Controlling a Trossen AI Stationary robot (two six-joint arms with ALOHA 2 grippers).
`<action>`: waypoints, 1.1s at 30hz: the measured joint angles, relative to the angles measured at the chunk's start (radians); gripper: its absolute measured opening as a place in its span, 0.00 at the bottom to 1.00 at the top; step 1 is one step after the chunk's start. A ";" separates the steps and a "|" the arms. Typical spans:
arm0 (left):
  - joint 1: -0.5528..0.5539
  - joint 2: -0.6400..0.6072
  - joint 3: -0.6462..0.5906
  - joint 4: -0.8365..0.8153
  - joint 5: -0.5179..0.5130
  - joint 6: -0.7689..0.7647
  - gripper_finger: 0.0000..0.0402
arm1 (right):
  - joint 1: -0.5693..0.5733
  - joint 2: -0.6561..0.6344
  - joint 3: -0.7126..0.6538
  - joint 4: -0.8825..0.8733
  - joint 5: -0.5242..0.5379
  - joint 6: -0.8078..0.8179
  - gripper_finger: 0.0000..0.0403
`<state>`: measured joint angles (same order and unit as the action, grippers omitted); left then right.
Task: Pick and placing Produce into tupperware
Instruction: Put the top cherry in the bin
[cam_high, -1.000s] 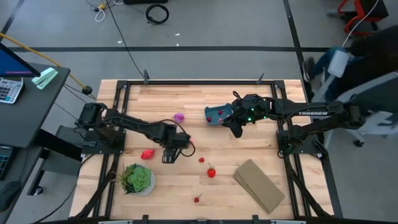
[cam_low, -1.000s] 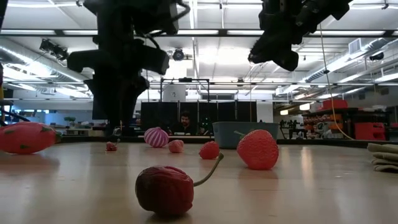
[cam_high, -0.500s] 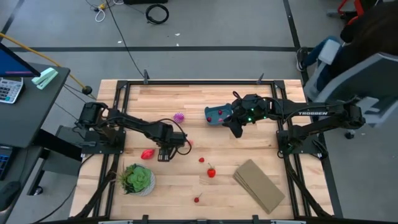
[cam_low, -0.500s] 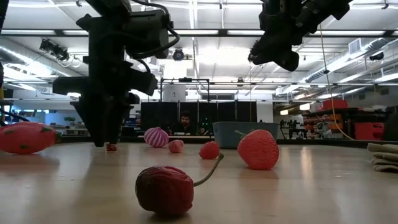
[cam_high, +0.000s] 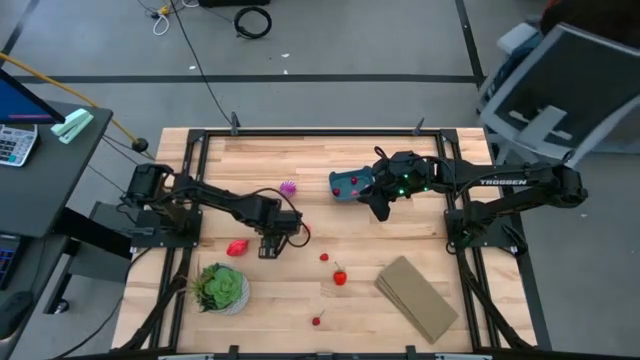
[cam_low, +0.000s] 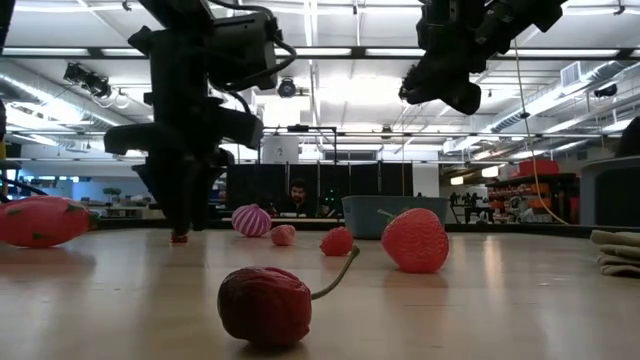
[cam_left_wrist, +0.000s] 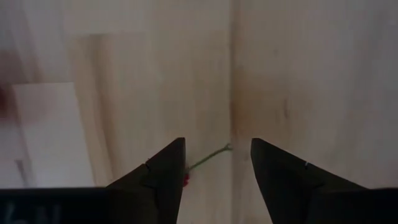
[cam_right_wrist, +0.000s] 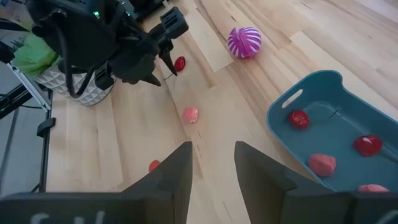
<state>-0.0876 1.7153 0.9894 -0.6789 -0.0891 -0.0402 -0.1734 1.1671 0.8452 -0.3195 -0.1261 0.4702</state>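
The teal tupperware (cam_high: 350, 183) sits toward the table's far right and holds several red pieces (cam_right_wrist: 299, 118). Loose produce lies on the wood: a spiky purple ball (cam_high: 289, 187), a red piece (cam_high: 237, 246), a pink one (cam_right_wrist: 190, 114), a strawberry (cam_high: 340, 277) and a stemmed cherry (cam_high: 318, 320). My left gripper (cam_high: 270, 245) is open and points down, low over the table. A small red cherry (cam_left_wrist: 185, 180) shows at one finger's inner edge, its green stem (cam_left_wrist: 211, 155) between the fingers. My right gripper (cam_high: 380, 205) hangs open above the table beside the tupperware's near edge. My left gripper comes from above, pointing down, with the cherry's stem in the gap between its open fingers. The red fruit sits right at the inner edge of one finger (cam_left_wrist: 165, 174); whether that finger touches it, I cannot tell. The cherry lies on the table.
A green plant in a white pot (cam_high: 220, 288) stands at the near left, close to my left arm. A flat tan block (cam_high: 415, 297) lies at the near right. The table's metal frame (cam_high: 300, 131) runs along the edges. An office chair (cam_high: 555, 85) stands beyond the far right corner.
My left gripper has come down from above the table until its fingertips are just over the wood around the small cherry. It shifted slightly left, then back right. My right arm and the produce have kept still. Beyond the table's far right, a chair has moved.
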 joint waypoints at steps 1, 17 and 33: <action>0.004 0.000 0.000 0.000 0.000 0.000 0.46 | 0.000 0.000 0.000 0.000 0.000 0.000 0.32; 0.029 0.000 0.000 0.001 0.012 -0.041 0.43 | 0.000 0.000 0.000 0.000 0.000 0.000 0.32; 0.022 -0.003 -0.071 0.065 0.005 -0.140 0.43 | 0.000 0.000 0.000 -0.001 -0.001 -0.002 0.32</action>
<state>-0.0654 1.7119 0.9180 -0.6137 -0.0844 -0.1799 -0.1734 1.1671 0.8452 -0.3206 -0.1269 0.4679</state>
